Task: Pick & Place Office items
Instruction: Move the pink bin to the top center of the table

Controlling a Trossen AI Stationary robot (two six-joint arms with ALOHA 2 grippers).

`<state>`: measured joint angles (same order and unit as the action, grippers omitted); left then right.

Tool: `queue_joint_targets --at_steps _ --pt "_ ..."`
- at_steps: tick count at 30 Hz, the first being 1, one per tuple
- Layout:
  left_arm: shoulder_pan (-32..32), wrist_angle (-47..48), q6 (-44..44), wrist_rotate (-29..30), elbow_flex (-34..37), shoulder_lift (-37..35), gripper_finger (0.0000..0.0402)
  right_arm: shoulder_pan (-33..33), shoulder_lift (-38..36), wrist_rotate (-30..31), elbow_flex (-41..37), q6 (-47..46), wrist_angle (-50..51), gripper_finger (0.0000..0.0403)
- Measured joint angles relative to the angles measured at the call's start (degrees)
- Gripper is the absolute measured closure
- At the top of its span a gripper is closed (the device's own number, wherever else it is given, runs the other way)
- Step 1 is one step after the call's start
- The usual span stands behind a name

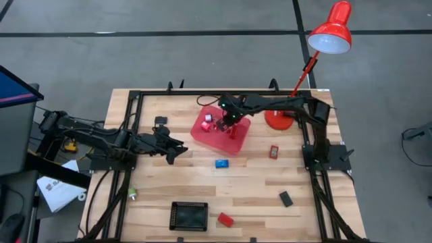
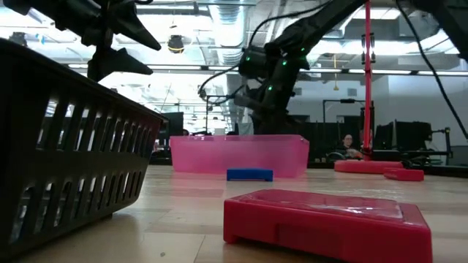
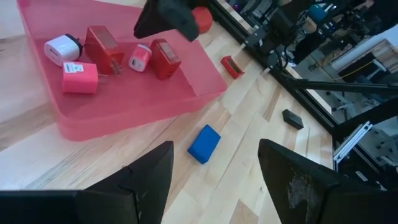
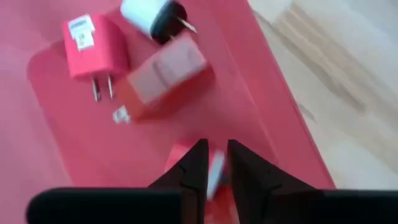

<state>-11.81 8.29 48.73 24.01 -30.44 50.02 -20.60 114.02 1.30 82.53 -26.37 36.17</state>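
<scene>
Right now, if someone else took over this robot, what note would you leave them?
Left gripper: open, empty, above the wooden table beside the pink plastic tray.
Right gripper: over that tray.
Done: five small pieces lie in the tray.
To do: blue block, small red piece, black rectangle, red block by the black mesh basket, another black piece, all loose on the table.

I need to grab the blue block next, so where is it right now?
In the high view the blue block lies on the bare wooden table near its middle, just in front of the pink tray, apart from it, with the left claw to its left.
</scene>
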Motion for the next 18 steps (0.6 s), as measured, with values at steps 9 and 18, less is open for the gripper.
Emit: queue_joint_targets --at_steps 9,18 --pt "0.0 -0.31 0.21 0.86 0.0 0.02 0.017 -1.14 6.19 0.13 7.42 6.8 2.16 0.0399" --pt "0.35 -0.61 1.05 1.22 0.0 0.0 0.017 -4.59 9.78 1.43 12.74 14.38 7.3 0.0402"
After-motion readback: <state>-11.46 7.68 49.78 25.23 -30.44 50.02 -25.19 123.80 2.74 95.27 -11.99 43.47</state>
